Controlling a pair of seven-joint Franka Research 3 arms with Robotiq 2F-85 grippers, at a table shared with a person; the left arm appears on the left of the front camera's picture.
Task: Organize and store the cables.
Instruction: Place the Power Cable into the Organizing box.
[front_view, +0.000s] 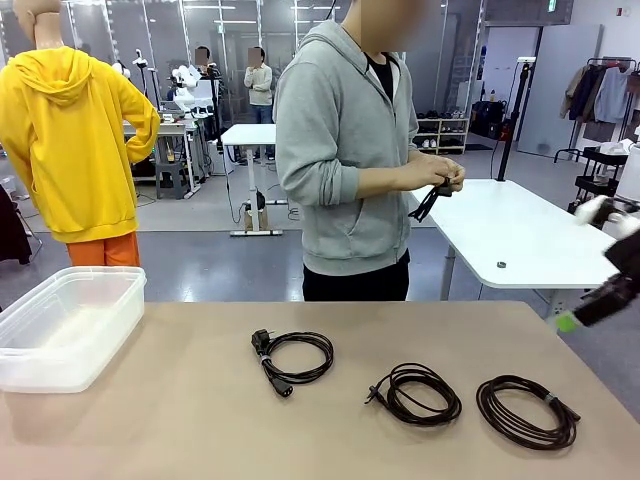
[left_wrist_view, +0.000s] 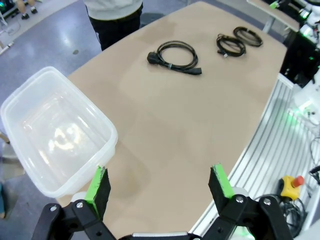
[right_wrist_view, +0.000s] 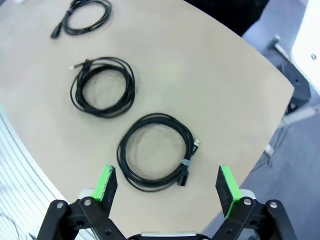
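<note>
Three coiled black cables lie in a row on the tan table: a left cable (front_view: 292, 360) with plug ends, a middle cable (front_view: 420, 393) and a right cable (front_view: 527, 410). The person at the far side holds another black cable (front_view: 430, 200) in both hands. My right gripper (right_wrist_view: 166, 181) hangs open above the right coil (right_wrist_view: 187, 145), with the middle coil (right_wrist_view: 127, 85) and the plug-ended coil (right_wrist_view: 102, 15) beyond it; it enters the front view at the right edge (front_view: 580, 318). My left gripper (left_wrist_view: 160, 184) is open over bare table beside the container, far from the cables (left_wrist_view: 175, 52).
A clear plastic container (front_view: 65, 325) stands open at the table's left end, its rim (left_wrist_view: 107, 132) just beyond my left fingers. A white table (front_view: 520, 230) stands behind the person. Bare tabletop lies between the container and the cables.
</note>
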